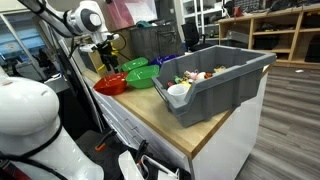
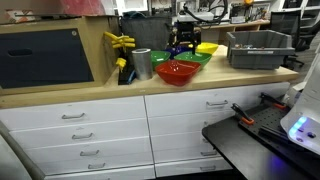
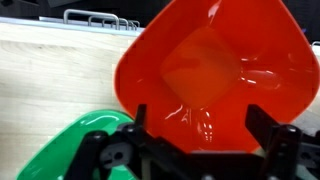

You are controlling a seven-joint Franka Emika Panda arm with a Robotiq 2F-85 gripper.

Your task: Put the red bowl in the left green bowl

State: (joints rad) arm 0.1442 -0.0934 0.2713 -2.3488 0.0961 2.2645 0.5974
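Observation:
The red bowl fills the wrist view and sits upright on the wooden counter. It also shows in both exterior views. My gripper is open and empty, with a finger on each side of the bowl's near rim. In the exterior views the gripper hangs just above the bowls. Two green bowls sit right behind the red bowl. One green bowl touches the red bowl's edge at the lower left of the wrist view. I cannot tell which one is the left green bowl.
A big grey bin holding small items stands on the counter beside the bowls. A metal cup and a yellow object stand near the bowls. Metal drawer handles are at the counter's edge.

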